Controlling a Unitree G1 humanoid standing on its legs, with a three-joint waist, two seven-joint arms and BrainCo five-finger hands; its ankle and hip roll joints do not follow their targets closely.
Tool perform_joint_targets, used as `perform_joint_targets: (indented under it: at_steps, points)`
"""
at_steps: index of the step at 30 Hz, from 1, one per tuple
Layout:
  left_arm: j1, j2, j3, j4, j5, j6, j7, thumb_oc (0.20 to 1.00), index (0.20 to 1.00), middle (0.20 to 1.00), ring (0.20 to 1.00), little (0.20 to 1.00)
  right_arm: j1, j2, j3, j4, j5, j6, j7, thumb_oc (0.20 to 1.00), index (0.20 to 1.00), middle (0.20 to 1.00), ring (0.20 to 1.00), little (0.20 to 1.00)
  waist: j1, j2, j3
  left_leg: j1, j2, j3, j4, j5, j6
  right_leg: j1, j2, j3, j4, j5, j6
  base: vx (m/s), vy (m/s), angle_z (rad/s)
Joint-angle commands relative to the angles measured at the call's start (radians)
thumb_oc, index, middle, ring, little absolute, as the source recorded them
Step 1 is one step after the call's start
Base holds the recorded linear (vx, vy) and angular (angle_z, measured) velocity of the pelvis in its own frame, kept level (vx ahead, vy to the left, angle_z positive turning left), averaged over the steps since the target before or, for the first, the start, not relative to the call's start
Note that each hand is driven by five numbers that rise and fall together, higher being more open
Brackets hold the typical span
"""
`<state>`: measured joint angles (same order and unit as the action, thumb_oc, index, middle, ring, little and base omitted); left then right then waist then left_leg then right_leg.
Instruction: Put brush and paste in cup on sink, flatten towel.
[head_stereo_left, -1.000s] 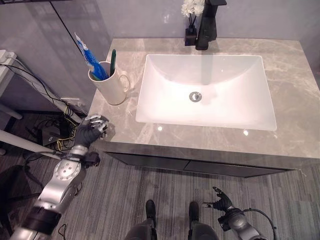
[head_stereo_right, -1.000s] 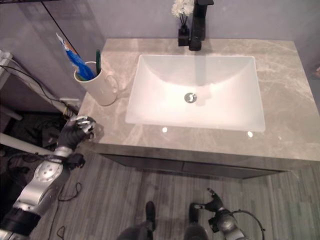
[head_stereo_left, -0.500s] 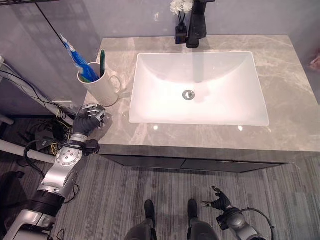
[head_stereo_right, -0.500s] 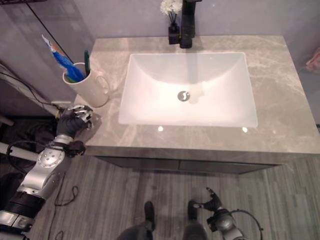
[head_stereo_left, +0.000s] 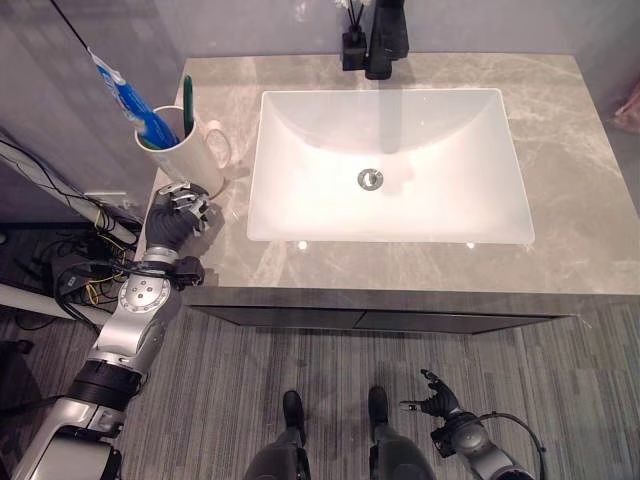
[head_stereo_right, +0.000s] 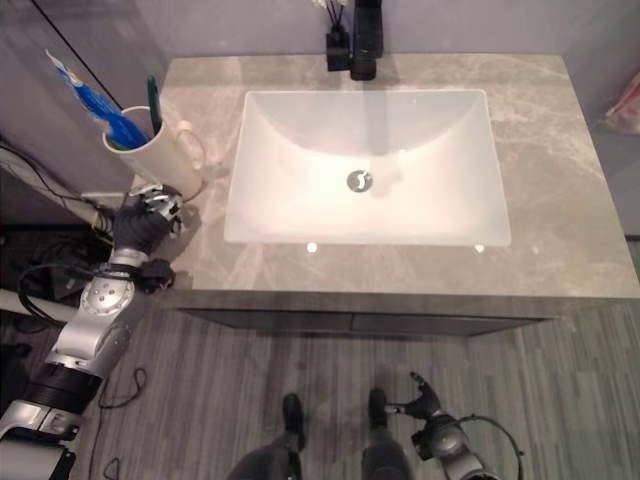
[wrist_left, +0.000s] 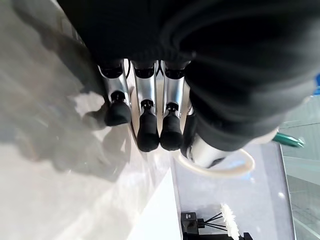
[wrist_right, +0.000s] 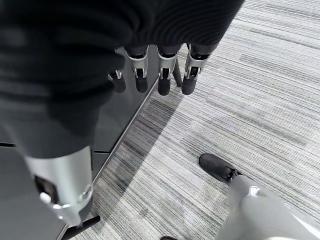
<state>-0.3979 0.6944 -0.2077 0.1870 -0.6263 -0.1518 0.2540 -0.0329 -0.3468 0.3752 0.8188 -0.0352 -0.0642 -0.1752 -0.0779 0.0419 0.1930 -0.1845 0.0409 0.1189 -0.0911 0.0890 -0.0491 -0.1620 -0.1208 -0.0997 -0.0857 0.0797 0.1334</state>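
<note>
A white cup (head_stereo_left: 183, 152) stands on the grey counter's left end, beside the sink (head_stereo_left: 385, 165). A blue and white paste tube (head_stereo_left: 122, 92) and a green brush (head_stereo_left: 187, 93) stand inside it. My left hand (head_stereo_left: 172, 214) rests over the counter's front left corner, just in front of the cup, nearly closed and holding nothing; its curled fingers (wrist_left: 146, 127) hover over the stone with the cup's handle (wrist_left: 220, 166) past them. My right hand (head_stereo_left: 436, 405) hangs low by the floor, open and holding nothing. A pink cloth (head_stereo_left: 632, 100) peeks in at the right edge.
A black tap (head_stereo_left: 387, 38) and a small dark diffuser with white flowers (head_stereo_left: 352, 45) stand behind the sink. The grey marbled counter (head_stereo_left: 560, 140) spreads wide on the right. Cables and white rails (head_stereo_left: 60, 200) lie left of the cabinet.
The camera has shifted, so the whole scene sits higher and further left. My left hand has moved further onto the counter, closer to the cup. The right hand stays put.
</note>
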Motion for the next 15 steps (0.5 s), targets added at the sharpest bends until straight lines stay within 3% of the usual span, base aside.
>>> perform_joint_targets:
  at_steps: [1,9,15]
  points:
    - [-0.07,-0.015,0.022,0.099,0.002,-0.031,0.026,0.2,0.2,0.2,0.2,0.2,-0.01,-0.011,0.013,-0.024,-0.017,-0.008,-0.021,1.0,1.0,1.0,1.0,1.0,-0.016,-0.041,-0.012,-0.002,0.064,0.016,0.004,-0.012,-0.068,-0.069,-0.126,0.007,-0.002,0.081,0.079,0.01,0.012,-0.05]
    - [-0.115,-0.044,0.028,0.15,-0.006,-0.04,0.059,0.2,0.2,0.2,0.2,0.2,-0.013,-0.012,0.006,-0.008,-0.016,-0.002,-0.032,1.0,1.0,1.0,1.0,1.0,-0.026,-0.052,-0.008,-0.023,0.058,0.028,0.004,-0.015,-0.063,-0.103,-0.126,0.029,-0.002,0.094,0.087,0.01,0.008,-0.03]
    - [-0.037,-0.018,0.049,0.067,0.044,-0.037,0.025,0.2,0.2,0.2,0.2,0.2,-0.01,0.0,0.002,0.011,-0.017,-0.008,-0.028,1.0,1.0,1.0,1.0,1.0,-0.018,-0.055,-0.016,-0.014,0.06,0.034,0.004,-0.023,-0.062,-0.1,-0.127,0.035,-0.002,0.091,0.086,0.02,0.011,-0.09]
